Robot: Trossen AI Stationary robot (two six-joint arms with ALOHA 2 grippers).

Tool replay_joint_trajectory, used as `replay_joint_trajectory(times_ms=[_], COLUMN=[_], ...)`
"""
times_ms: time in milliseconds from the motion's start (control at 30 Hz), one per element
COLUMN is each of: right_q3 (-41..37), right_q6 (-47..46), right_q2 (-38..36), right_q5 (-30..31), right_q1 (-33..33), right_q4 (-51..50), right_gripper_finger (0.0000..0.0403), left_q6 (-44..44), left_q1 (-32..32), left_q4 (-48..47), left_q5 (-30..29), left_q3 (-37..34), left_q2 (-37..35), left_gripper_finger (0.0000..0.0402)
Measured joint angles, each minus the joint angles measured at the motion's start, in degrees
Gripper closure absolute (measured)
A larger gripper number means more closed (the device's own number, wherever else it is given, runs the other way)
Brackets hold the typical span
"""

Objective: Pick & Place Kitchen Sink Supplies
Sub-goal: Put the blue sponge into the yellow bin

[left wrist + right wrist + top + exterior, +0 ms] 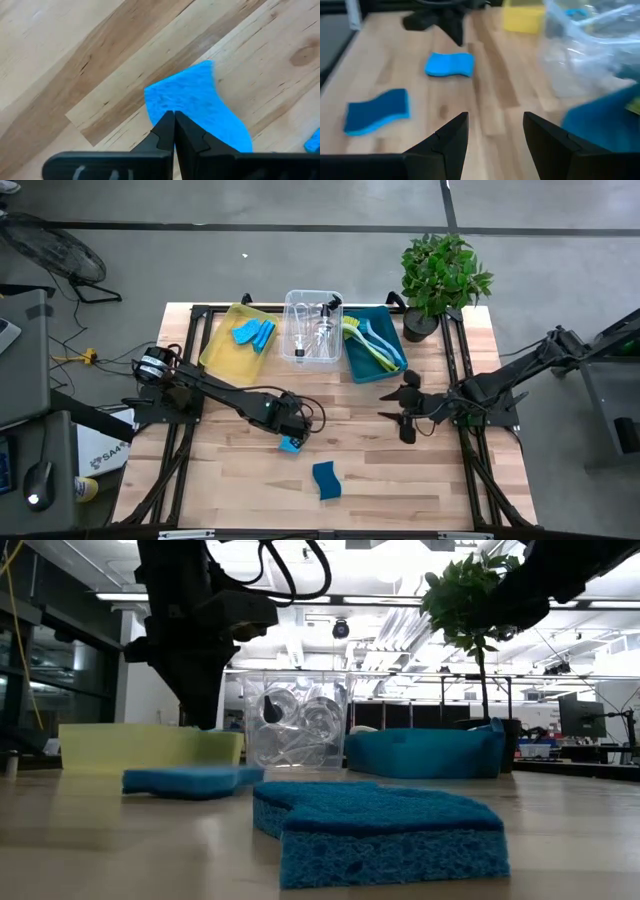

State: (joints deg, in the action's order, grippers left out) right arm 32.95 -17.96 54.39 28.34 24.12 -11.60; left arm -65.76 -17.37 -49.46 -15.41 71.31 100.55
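Blue foam sponges on bare wood, three bins behind

Nearest in the low view, lower centre, lies a darker sponge (385,830); it looks light, soft and squashy, best pinched across its narrow waist. Behind it, centre-left, the lighter sponge (190,780) rests flat under the left gripper (174,131), whose fingers are pressed together just above it, seemingly gripping nothing. The right gripper (492,135) hovers spread and empty at the high view's centre-right. Farthest, upper centre: yellow bin (218,345) with sponges, clear bin (312,300) with bottles, teal bin (362,366) with brushes.

The clear bin (590,50) is blurred, its bottles indistinct, edge-cropped.
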Motion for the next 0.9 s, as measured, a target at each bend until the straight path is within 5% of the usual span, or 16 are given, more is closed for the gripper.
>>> replay_joint_trajectory(times_ms=[533, 767, 900], right_q3=[0.00, 0.00, 0.00], right_q6=[3.82, 3.48, 3.48], right_q2=[26.08, 26.88, 26.82], right_q5=[-9.62, -12.14, -12.44], right_q1=[-0.55, -1.66, -1.64], right_q4=[30.95, 30.23, 29.80], right_gripper_finger=[0.0220, 0.0220, 0.0220], left_q6=[2.64, -0.93, -10.30], left_q1=[0.09, 0.11, 0.10], left_q4=[0.67, 2.00, -0.37], left_q5=[-0.45, -1.81, -0.43], left_q3=[0.00, -1.02, -3.55], left_q2=[-0.02, -0.13, -0.13], left_gripper_finger=[0.0391, 0.0313, 0.0244])
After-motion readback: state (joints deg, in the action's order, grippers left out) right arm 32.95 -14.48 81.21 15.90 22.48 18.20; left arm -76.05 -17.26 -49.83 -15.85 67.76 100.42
